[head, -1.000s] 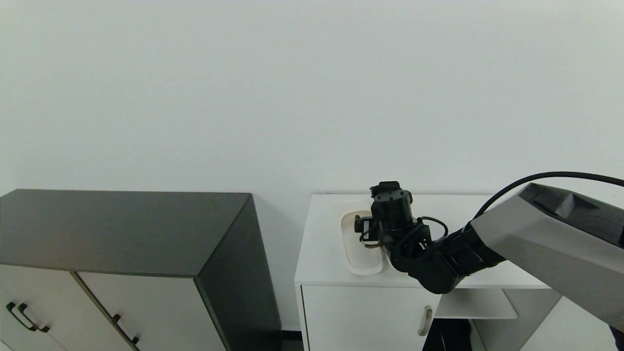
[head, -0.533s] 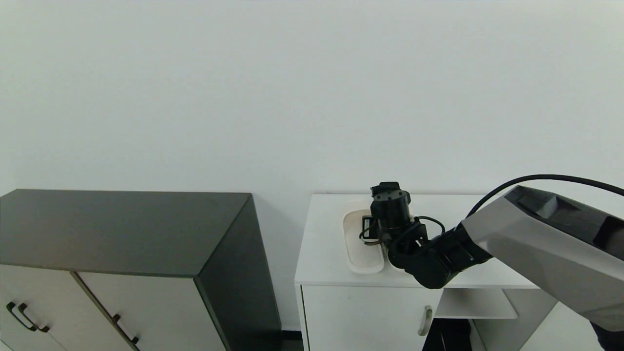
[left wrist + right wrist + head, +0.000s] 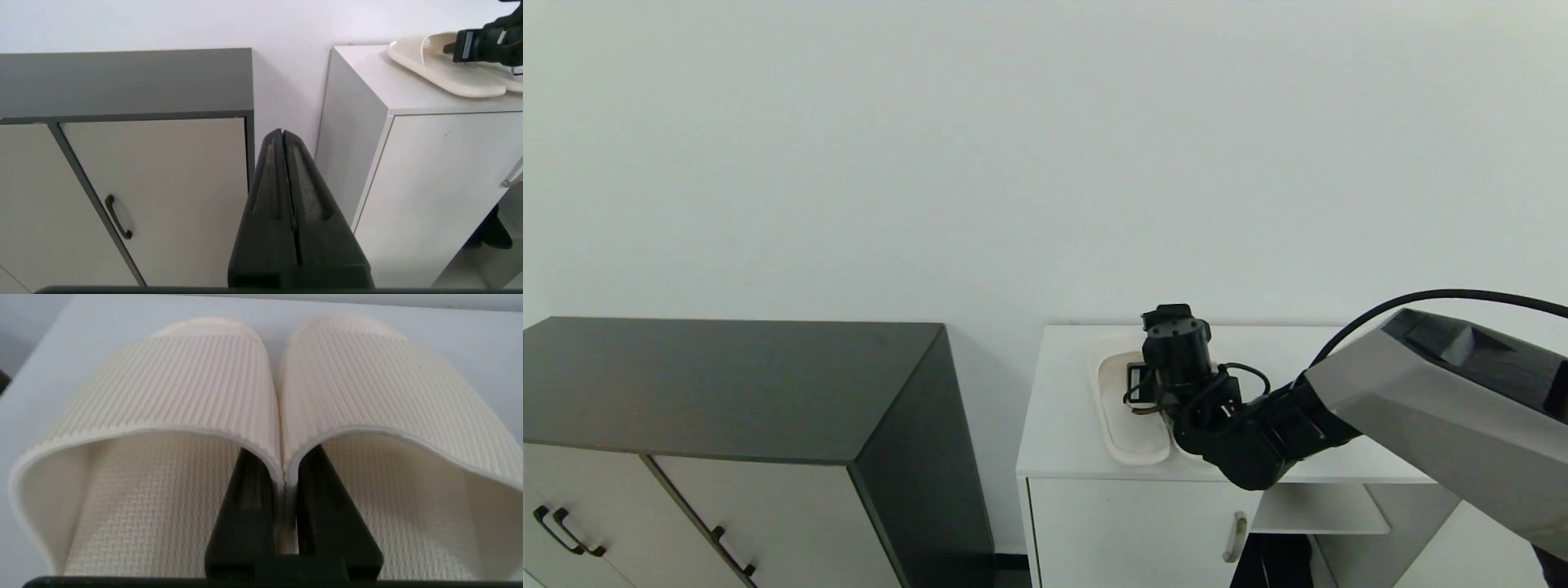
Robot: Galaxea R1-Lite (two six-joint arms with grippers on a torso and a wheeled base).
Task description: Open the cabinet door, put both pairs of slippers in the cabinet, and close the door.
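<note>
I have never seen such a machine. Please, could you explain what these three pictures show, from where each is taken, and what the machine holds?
This is a robot with two arms; each ends in two jaws that pinch things. The wide picture comes from a camera on its head. It shows a dark cabinet with closed doors and, beside it, a white cabinet. On the white top lies a pair of cream slippers, with the right arm at them. The other two come from cameras on the wrists. The right wrist's picture is close: one jaw sits inside each slipper, and together they pinch the two inner edges. The left wrist's picture looks past its shut jaws, which hold nothing, at the dark cabinet's door.
</note>
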